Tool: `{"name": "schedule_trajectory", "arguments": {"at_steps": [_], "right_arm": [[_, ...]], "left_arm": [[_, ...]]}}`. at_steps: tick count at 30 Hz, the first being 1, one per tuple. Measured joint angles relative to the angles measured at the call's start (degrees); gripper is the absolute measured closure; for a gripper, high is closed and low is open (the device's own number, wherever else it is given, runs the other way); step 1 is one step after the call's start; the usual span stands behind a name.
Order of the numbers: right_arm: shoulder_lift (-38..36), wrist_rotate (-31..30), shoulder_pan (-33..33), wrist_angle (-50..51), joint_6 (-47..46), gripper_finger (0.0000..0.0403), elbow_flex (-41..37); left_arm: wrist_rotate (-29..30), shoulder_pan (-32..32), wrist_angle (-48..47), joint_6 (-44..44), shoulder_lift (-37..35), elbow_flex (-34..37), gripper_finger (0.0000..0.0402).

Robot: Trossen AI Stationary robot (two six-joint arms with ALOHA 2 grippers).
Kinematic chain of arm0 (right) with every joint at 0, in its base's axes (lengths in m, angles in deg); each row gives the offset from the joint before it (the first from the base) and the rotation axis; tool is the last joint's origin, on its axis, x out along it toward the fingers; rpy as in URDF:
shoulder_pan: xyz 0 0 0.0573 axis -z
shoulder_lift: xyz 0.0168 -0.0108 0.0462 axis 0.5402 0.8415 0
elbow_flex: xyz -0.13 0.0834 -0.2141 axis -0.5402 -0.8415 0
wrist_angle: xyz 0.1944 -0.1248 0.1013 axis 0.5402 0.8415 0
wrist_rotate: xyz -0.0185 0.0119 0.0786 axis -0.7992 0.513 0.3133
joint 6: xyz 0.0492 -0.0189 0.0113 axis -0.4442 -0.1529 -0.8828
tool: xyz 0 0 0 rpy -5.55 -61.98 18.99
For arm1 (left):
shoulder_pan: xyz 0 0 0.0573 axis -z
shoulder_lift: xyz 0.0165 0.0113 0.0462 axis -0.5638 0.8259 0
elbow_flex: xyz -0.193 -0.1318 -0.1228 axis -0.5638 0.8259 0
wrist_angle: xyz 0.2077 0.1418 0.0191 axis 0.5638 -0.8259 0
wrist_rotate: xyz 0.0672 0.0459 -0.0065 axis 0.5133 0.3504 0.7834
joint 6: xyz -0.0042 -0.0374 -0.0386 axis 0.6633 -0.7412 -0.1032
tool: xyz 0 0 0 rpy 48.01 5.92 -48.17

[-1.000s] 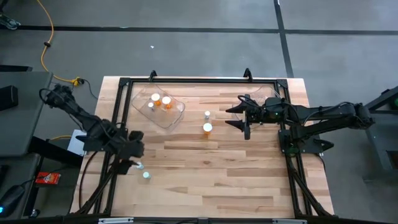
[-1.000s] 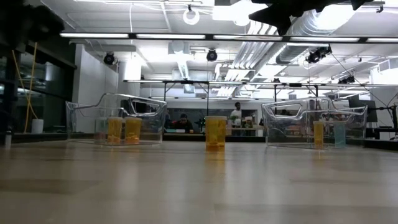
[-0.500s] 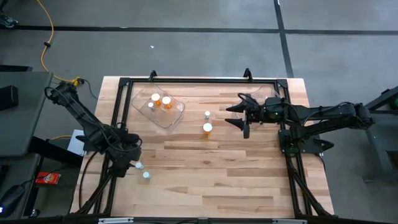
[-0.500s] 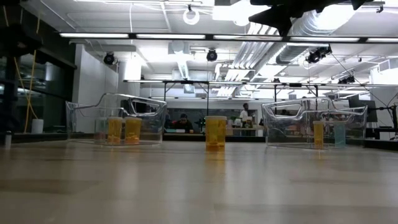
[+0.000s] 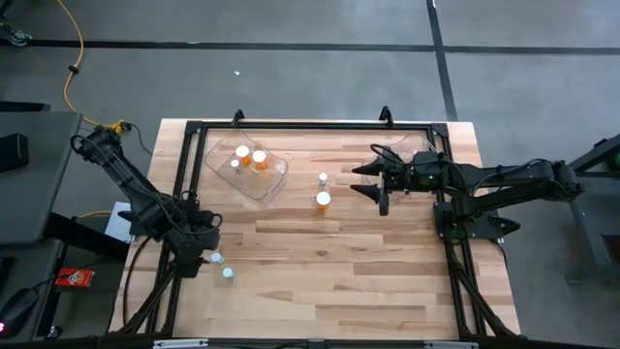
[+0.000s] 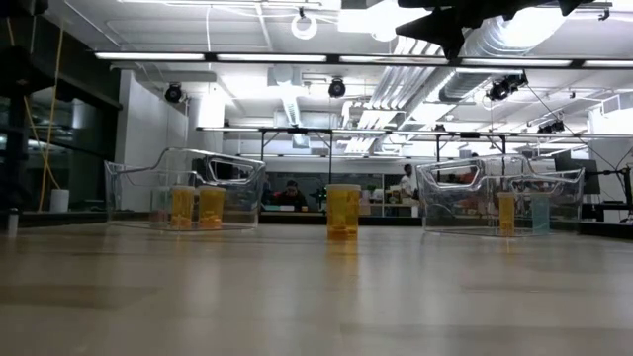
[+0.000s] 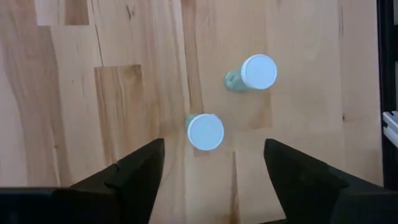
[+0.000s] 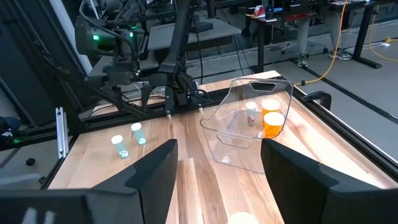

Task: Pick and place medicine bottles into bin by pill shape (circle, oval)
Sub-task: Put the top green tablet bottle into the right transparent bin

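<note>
Two small pale white-capped medicine bottles stand on the table near its left edge. My left gripper hangs open over them, pointing down. One bottle shows just past the gap between its fingers, the other farther off. An orange bottle and a small pale one stand mid-table. A clear bin at the far left holds orange bottles. My right gripper waits open above the table's right half.
The low view shows a second clear bin holding an orange bottle and a teal one. A black frame rail runs along the table's left side beside my left arm. People show in the room beyond the table.
My left gripper has moved toward the table's near-left corner and down, and has turned a little. It now hangs over the two pale bottles. The bottles have stayed where they were.
</note>
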Motion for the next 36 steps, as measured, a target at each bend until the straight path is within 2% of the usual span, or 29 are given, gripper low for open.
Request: {"name": "schedule_trajectory", "arguments": {"at_steps": [5,8,13,18,24,31,36], "right_arm": [[0.0,0.0,0.0,0.3,0.0,0.0178,0.0],[0.0,0.0,0.0,1.7,0.0,0.0178,0.0],[0.0,0.0,0.0,2.6,0.0,0.0178,0.0],[0.0,0.0,0.0,2.6,0.0,0.0178,0.0],[0.0,0.0,0.0,2.6,-1.5,0.0178,0.0],[0.0,0.0,0.0,2.6,-2.7,0.0178,0.0],[0.0,0.0,0.0,2.6,-3.0,0.0178,0.0]], "left_arm": [[0.1,2.3,0.1,-1.0,1.6,0.0,0.0092],[1.6,4.3,0.0,0.2,3.7,0.0,0.0082],[5.0,6.1,0.9,-0.1,8.8,0.5,0.0081],[3.5,7.3,10.5,-2.8,12.7,5.7,0.0081],[11.7,9.4,19.4,-6.8,12.5,11.5,0.0081],[13.2,10.7,29.3,-9.7,12.4,17.6,0.0082],[17.4,12.9,32.2,-12.7,12.4,20.2,0.0104]]}}
